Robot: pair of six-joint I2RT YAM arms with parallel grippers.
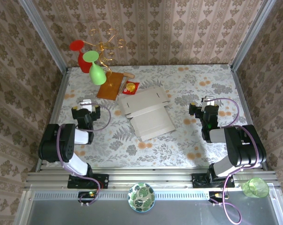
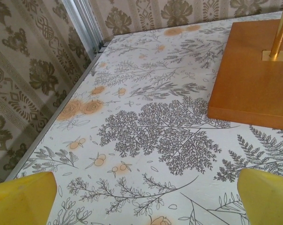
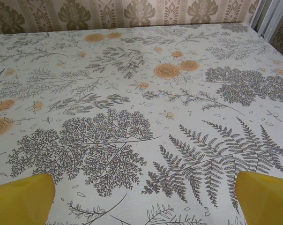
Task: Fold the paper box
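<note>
Off-white cardboard, the paper box [image 1: 147, 114] lies flat in the middle of the counter [image 1: 188, 145], between the two arms and touching neither. Its long axis runs from far to near, leaning a little toward the near right, with the creased flaps at the far end and a plain panel at the near end.

The left jaws sit to the box's left and the right jaws to its right, both pointing toward the far wall rather than at the box. Each would have to swing inward to reach it. The gaps on the two sides look about equal, so I cannot call either arm clearly nearer.

Both pairs of jaws stand wide open and hold nothing. In the left wrist view the yellow fingertips [image 2: 20, 197] frame bare patterned cloth, and the right wrist view shows the same [image 3: 19, 199].

A brown wooden board [image 1: 109, 85] lies just beyond the box's far left corner, closer to the left arm.
</note>
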